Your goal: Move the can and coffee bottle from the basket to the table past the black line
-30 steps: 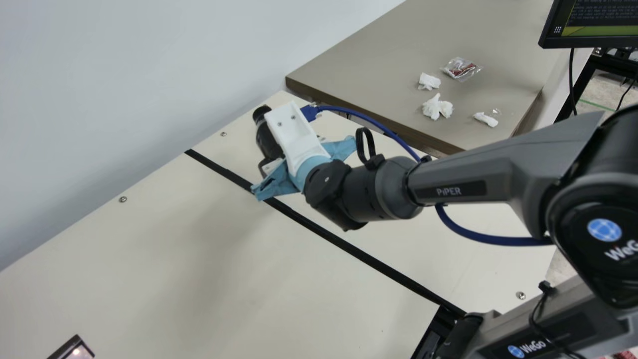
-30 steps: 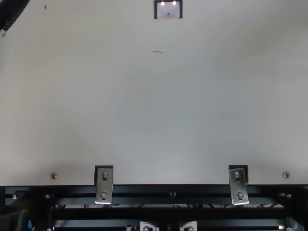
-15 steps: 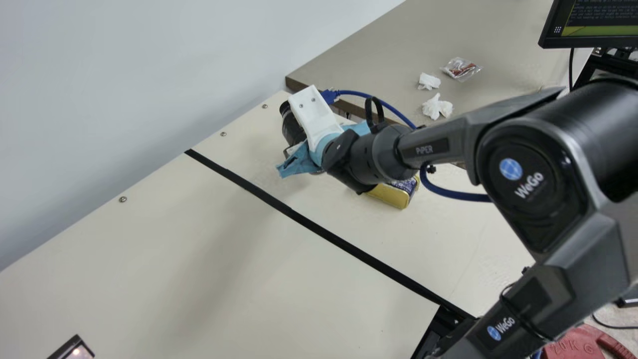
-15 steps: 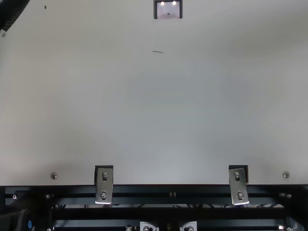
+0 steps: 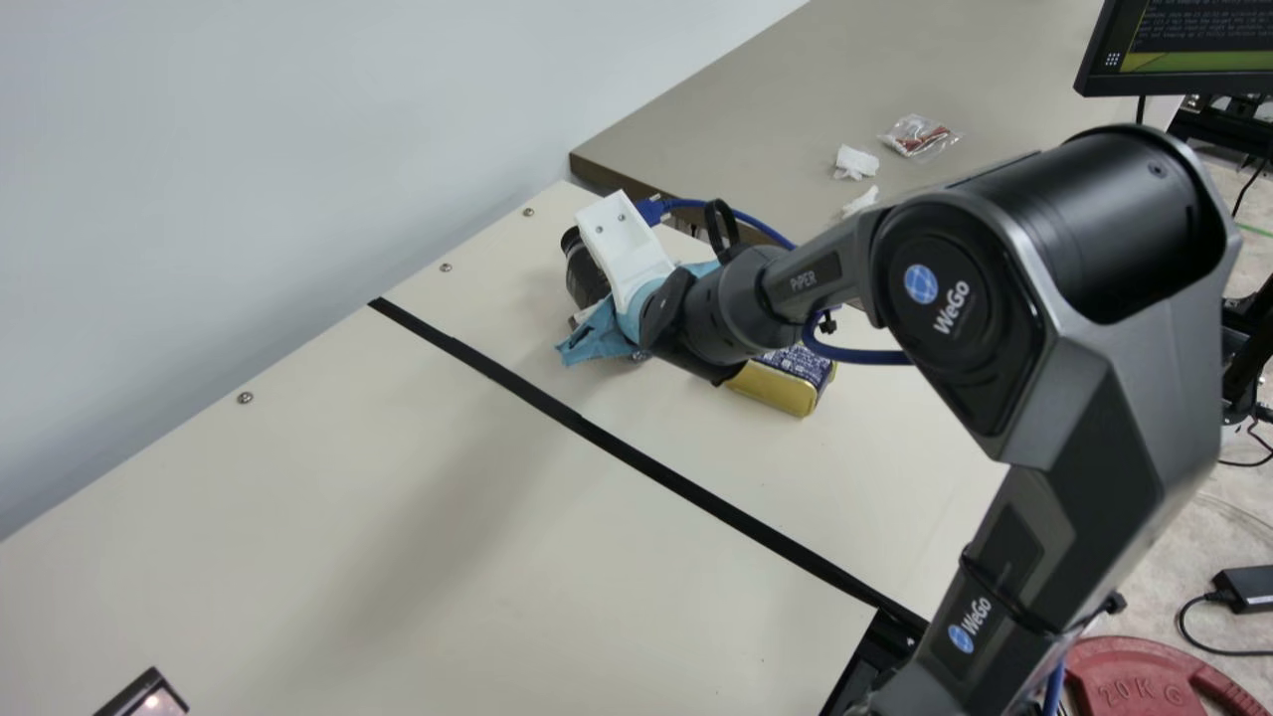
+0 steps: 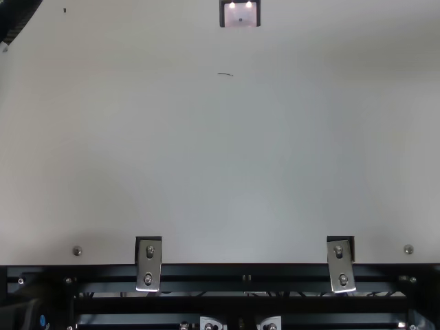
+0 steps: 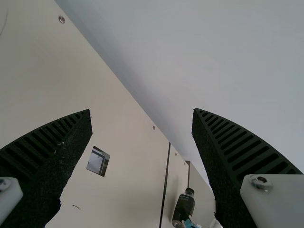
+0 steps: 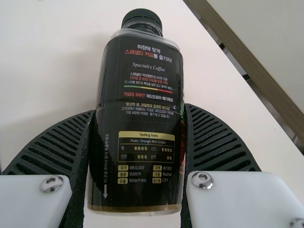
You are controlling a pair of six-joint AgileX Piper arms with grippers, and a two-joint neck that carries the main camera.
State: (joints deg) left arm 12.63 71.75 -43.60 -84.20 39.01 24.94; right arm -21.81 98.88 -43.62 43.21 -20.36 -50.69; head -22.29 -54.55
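1. Right tool [image 5: 609, 333], black ribbed fingers below a white plastic bracket and light-blue cloth, is positioned on the side of the black line [image 5: 636, 457] where the can lies. The right wrist view finds this tool [image 8: 140, 111] clamped on the sides of the coffee bottle [image 8: 137, 114].
2. Coffee bottle: dark, clear-edged, with a dark green screw cap and a printed label. It is held between the two fingers, past the line. Whether its base touches the cream counter [image 5: 398, 497] cannot be determined.
3. Can: gold and navy, block-shaped with rounded corners [image 5: 781, 383], rests on the cream counter past the line, partly behind the right wrist. It sits near the bottle.
4. Left tool [image 6: 15, 20], black and ribbed, is at a corner of the top view. In the left wrist view, this tool [image 7: 142, 114] has its fingers well apart, with nothing between them.
5. Adjoining grey-brown counter [image 5: 736, 119] carries crumpled white tissue [image 5: 855, 162] and a clear plastic packet [image 5: 920, 137]. A black-framed monitor [image 5: 1183, 85] is noted beyond.
6. Red round weight plate [image 5: 1124, 686] is on the floor, near a black power adapter [image 5: 1243, 589].
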